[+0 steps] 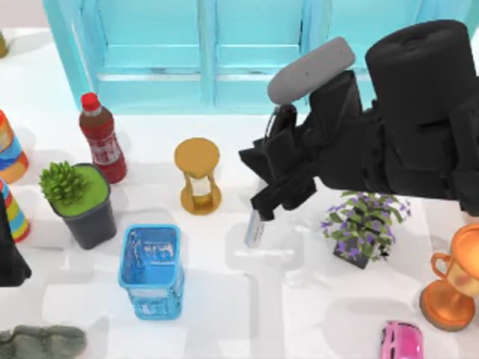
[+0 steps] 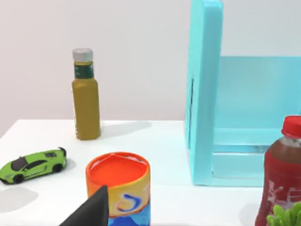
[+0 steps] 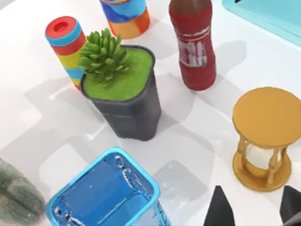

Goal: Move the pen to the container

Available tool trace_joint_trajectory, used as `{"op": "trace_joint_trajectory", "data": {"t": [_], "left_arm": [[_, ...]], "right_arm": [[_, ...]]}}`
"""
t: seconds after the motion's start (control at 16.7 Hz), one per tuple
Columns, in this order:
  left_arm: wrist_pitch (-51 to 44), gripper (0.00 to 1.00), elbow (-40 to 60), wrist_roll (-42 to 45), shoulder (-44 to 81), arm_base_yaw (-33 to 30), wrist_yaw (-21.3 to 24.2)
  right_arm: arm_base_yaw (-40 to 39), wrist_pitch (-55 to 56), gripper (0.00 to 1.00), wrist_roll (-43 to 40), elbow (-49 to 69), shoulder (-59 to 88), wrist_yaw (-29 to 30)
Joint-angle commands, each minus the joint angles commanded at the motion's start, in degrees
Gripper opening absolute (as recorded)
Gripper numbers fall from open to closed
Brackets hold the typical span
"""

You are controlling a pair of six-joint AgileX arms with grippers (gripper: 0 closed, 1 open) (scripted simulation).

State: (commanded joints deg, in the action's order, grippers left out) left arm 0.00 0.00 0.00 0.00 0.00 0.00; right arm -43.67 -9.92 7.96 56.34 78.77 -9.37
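Note:
The pen (image 1: 254, 229) shows its light grey barrel sticking down and out from my right gripper (image 1: 263, 209), which is shut on its upper end. It hangs a little above the white table, right of the hourglass (image 1: 198, 176) and clear of the blue basket's right side. In the right wrist view the right gripper (image 3: 254, 207) pokes in beside the hourglass (image 3: 266, 135). The container is out of view. My left arm (image 1: 10, 258) is parked at the table's left edge.
A blue mesh basket (image 1: 152, 270), a succulent pot (image 1: 82, 199) and a red bottle (image 1: 103, 139) stand left of the pen. A purple flower pot (image 1: 364, 224), a trophy (image 1: 452, 285) and a pink car (image 1: 402, 341) are on the right. A cyan cabinet (image 1: 202, 52) lines the back.

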Motion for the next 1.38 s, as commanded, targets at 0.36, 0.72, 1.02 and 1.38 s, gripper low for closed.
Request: {"op": "trace_joint_trajectory", "data": {"t": [0.36,0.72,1.02,1.38], "left_arm": [[0.0,1.0,0.0,0.0,0.0,0.0,0.0],[0.0,1.0,0.0,0.0,0.0,0.0,0.0],[0.0,1.0,0.0,0.0,0.0,0.0,0.0],[0.0,1.0,0.0,0.0,0.0,0.0,0.0]], "right_arm": [[2.1,-1.3,0.0,-1.3,1.0,0.6,-1.2],[15.5,-6.3,0.0,-8.7,1.1,-2.9,-6.3],[26.7,-11.0,0.0,-14.0,0.5,-5.4,-10.3],[40.0,-16.4,0.0,-21.0,-0.2,-8.6,-15.2]]}}
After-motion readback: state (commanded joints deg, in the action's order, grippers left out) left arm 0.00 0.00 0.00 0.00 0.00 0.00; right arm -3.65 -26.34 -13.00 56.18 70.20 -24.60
